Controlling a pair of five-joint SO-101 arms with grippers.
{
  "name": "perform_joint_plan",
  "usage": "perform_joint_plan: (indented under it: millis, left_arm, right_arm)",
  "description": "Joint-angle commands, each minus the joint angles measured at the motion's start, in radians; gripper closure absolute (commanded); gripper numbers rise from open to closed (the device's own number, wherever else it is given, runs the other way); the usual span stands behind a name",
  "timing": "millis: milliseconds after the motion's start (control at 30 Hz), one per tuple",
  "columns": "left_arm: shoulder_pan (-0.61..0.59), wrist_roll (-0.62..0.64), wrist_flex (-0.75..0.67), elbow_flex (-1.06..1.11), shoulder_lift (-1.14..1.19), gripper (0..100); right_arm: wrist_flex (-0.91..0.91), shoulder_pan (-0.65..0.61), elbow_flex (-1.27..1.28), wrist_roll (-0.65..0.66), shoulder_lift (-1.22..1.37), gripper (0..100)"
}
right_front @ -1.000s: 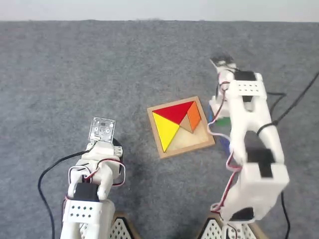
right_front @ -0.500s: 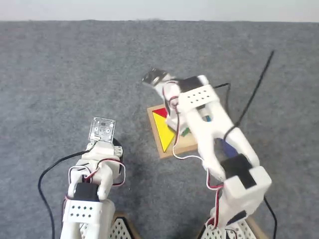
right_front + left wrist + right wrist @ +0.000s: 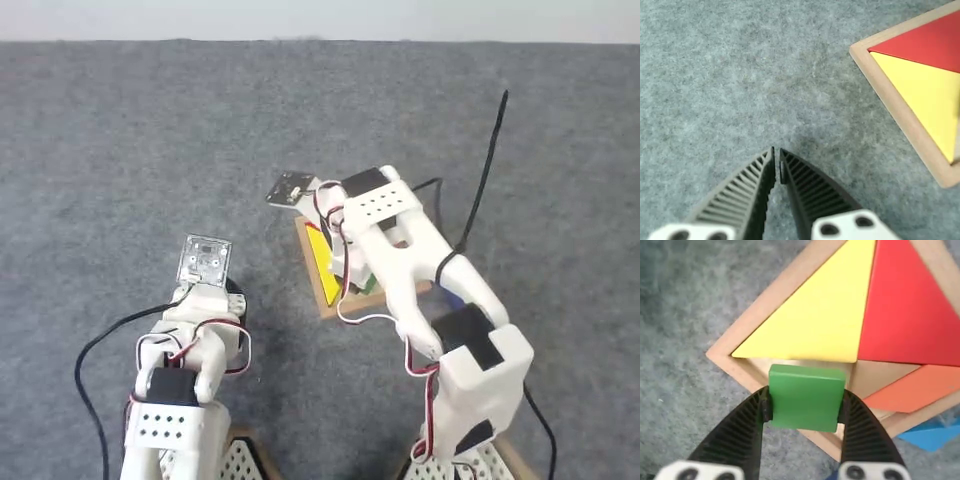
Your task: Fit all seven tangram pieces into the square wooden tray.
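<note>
Wooden tray with seemingly four pieces, right fingers pinching one green square, left fingers pressed together

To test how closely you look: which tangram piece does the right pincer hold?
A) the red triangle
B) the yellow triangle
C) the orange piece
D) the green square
D: the right pincer is shut on the green square, at the edge of the wooden tray.

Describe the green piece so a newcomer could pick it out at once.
Find the wooden tray on the grey table. At its rim, beside the yellow triangle, the right end effector grips the green piece. No other piece is green, and it is squarish, not triangular.
</note>
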Motion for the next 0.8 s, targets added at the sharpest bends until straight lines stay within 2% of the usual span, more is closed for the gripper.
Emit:
perform_joint_plan:
  millis: [0, 233, 433, 767]
  left_arm:
    - [-0.003, 0.006, 0.000, -0.019, -0.012, 99]
    - [-0.003, 0.006, 0.000, -0.019, -0.012, 99]
    - [-0.003, 0.006, 0.000, -0.019, -0.012, 99]
    - [-0.003, 0.006, 0.000, -0.019, -0.012, 99]
  right_arm:
    - [-0.004, 0.002, -0.008, 0.028, -0.010, 91.7]
    - [-0.002, 0.002, -0.008, 0.032, -0.010, 91.3]
    - [-0.002, 0.002, -0.008, 0.032, -0.010, 78.3]
    - [-0.008, 0.002, -0.008, 0.029, -0.015, 78.2]
